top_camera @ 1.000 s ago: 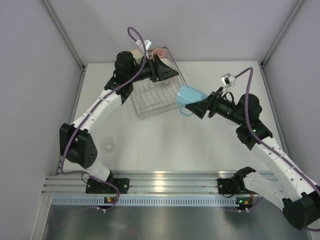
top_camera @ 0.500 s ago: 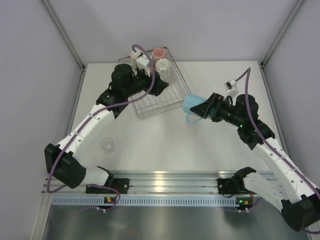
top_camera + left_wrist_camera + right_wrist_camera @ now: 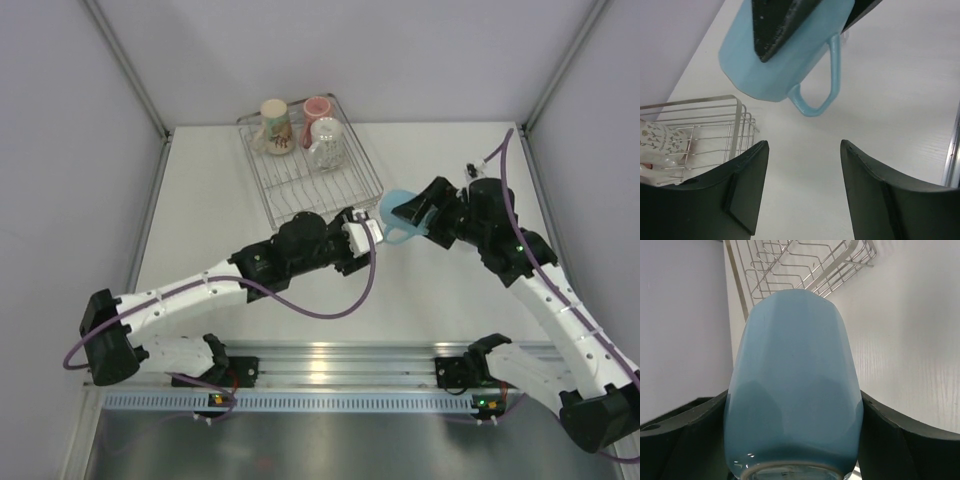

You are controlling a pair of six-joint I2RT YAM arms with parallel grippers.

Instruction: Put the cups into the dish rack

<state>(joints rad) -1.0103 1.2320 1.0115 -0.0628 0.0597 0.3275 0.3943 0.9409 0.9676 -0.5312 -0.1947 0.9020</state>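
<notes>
1. Your right claw is clenched on the light blue mug. Its two dark fingers press the mug's opposite sides, as the right wrist view shows.
2. The mug is held off the table, tipped well over from upright. Its long axis runs along the claw's reach, and the narrower end, away from the wrist, points toward the dish rack.
3. The handle hangs off the lower side of the mug, on the side nearer the arm bases in the overhead view. It does not show in the right wrist view.
4. The mug sits just beside the rack's near right corner. It is outside the wire rim and not over the grid.
5. Your left claw is released and holds nothing. Its fingers are spread wide, with bare table showing between them.
6. The left claw is aimed at the mug and lies near it on the left. The fingers are apart from the mug and touch neither it nor the rack.
7. The rack stands at the far side of the table, turned at an angle to the table's edges. A cream-tan cup, a pink cup and a clear glass tumbler are grouped at its far end. The near part of the grid is bare wire.
8. You cannot tell from these views whether the mug's mouth or its base leads toward the rack.
</notes>
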